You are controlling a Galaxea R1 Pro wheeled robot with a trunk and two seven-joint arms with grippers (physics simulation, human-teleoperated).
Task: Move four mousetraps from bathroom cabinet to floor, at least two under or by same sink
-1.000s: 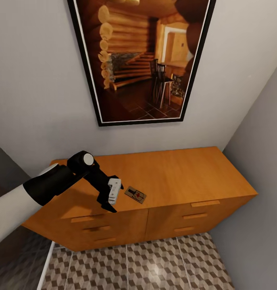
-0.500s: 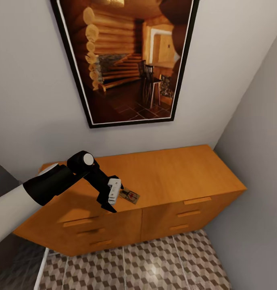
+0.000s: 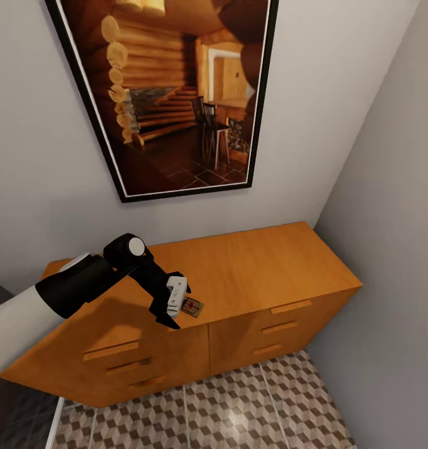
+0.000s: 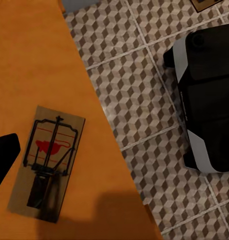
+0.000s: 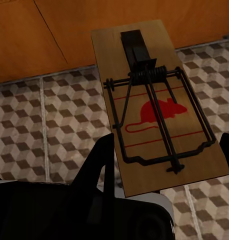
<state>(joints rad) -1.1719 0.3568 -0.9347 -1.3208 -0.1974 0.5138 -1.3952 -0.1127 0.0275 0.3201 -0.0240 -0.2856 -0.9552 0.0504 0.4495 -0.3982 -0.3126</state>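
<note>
The left gripper [image 3: 170, 312] hangs over the front part of the cabinet [image 3: 263, 274] top, at about seven o'clock in the head view. Whether its fingers are spread or closed cannot be told; one dark fingertip [image 4: 3, 155] shows beside a mousetrap [image 4: 47, 162] without touching it. That mousetrap [image 3: 192, 307] lies flat on the orange-brown top, just at the gripper's three o'clock side, near the front edge above the drawers.

The right gripper [image 5: 167, 150] is clenched on a second mousetrap [image 5: 157, 105], a tan board with a red mouse mark and dark wire spring, held flat between its dark fingers [image 5: 102, 155]. Behind it are the cabinet's wooden front and the bathroom floor [image 5: 49, 125].

The cube-patterned floor [image 3: 238, 405] runs along the cabinet's base at six o'clock. A framed picture [image 3: 170, 93] of a log interior hangs on the wall at twelve o'clock.
</note>
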